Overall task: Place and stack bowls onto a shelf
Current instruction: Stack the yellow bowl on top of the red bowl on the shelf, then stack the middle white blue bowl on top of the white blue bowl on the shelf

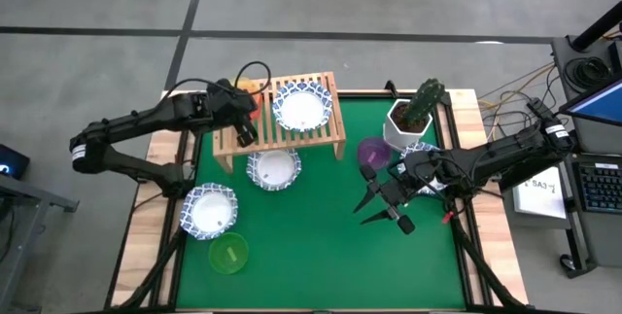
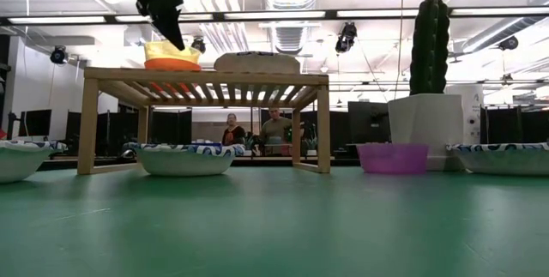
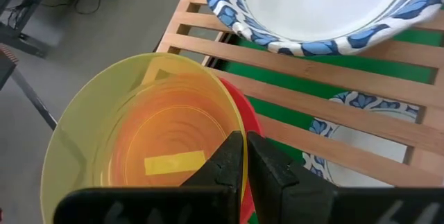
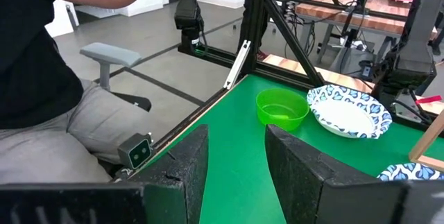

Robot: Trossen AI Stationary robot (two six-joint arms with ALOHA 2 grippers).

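My left gripper (image 1: pixel 248 105) hangs over the shelf's (image 1: pixel 277 137) far-left corner, shut on a yellow-green bowl (image 3: pixel 139 141) that sits nested in a red bowl (image 3: pixel 251 116) on the slats. One patterned bowl (image 1: pixel 301 107) stands on the shelf beside them. A second (image 1: pixel 273 168) rests on the table half under the shelf, and a third (image 1: pixel 209 210) lies nearer, with a green bowl (image 1: pixel 228 253) in front of it. A fourth (image 1: pixel 425 151) is partly hidden by my right arm. The purple bowl (image 1: pixel 374 152) stands near the plant pot. My right gripper (image 1: pixel 384 197) hovers open over the mat. My left gripper pinches the yellow-green bowl's rim (image 3: pixel 232 123) on the side toward the patterned bowl, one finger (image 3: pixel 218 165) inside the bowl and one outside. The fingers come from above, slanting down (image 2: pixel 174 37). The bowl sits slightly tilted in the red bowl on the shelf.
A white pot with a cactus (image 1: pixel 413 115) stands at the table's far right, beside the purple bowl. The green mat (image 1: pixel 321 246) is open at the middle and near side. People sit beyond the table (image 2: pixel 274 129), and a seated person shows in the right wrist view (image 4: pixel 41 78).
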